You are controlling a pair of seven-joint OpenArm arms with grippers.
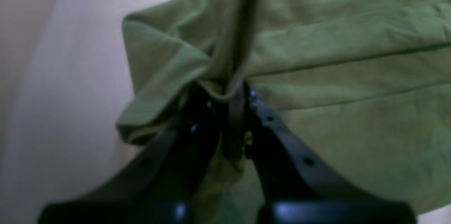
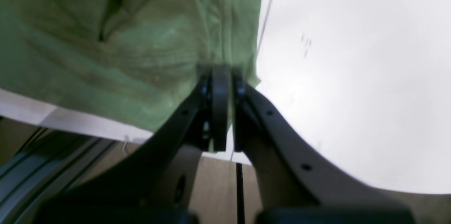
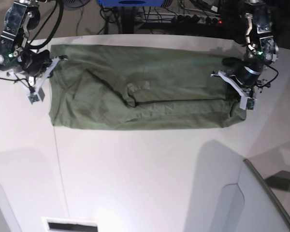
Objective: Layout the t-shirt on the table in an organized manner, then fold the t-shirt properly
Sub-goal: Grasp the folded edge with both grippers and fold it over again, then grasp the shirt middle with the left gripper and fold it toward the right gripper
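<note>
The olive-green t-shirt [image 3: 140, 92] lies as a long wrinkled band across the far part of the white table [image 3: 135, 174], with creases near its middle. My left gripper [image 3: 232, 88] is at the shirt's right end in the base view. In the left wrist view the left gripper [image 1: 232, 92] is shut on a bunched fold of the t-shirt [image 1: 334, 76]. My right gripper [image 3: 49, 72] is at the shirt's left end. In the right wrist view the right gripper [image 2: 221, 76] is shut on the edge of the t-shirt [image 2: 123, 48], close to the table's rim.
A grey-white angled panel [image 3: 261, 203] rises at the near right. Cables and a blue object [image 3: 130, 2] sit behind the table's far edge. A thin seam line [image 3: 59, 164] runs down the tabletop. Wooden floor [image 2: 215, 185] and a metal rail [image 2: 49, 171] show below the table's edge.
</note>
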